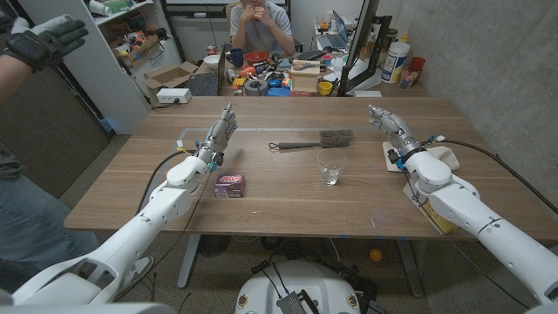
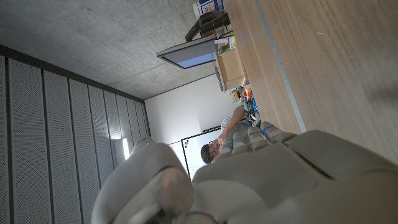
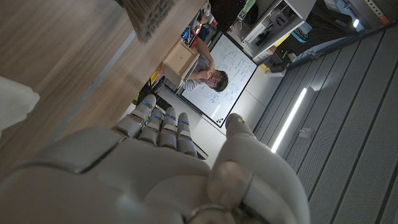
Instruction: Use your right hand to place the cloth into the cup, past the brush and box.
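Note:
A clear glass cup [image 1: 331, 167] stands near the table's middle. Behind it lies a dark brush [image 1: 316, 140], handle pointing left. A small purple box [image 1: 229, 184] sits left of the cup, by my left forearm. The pale cloth [image 1: 450, 156] lies at the right, partly under my right wrist, and a white corner of the cloth [image 3: 12, 102] shows beside my right hand [image 3: 174, 168]. My right hand [image 1: 388, 129] reaches forward over the table with straight fingers and holds nothing. My left hand [image 1: 222, 131] points forward with its fingers about level, also holding nothing, as does the left hand [image 2: 249, 180] in its wrist view.
A person [image 1: 261, 22] sits behind the table's far edge among cluttered items [image 1: 279, 78]. A gloved hand [image 1: 44, 39] of another person shows at the upper left. The brush's bristles [image 3: 152, 15] lie to the left of my right hand.

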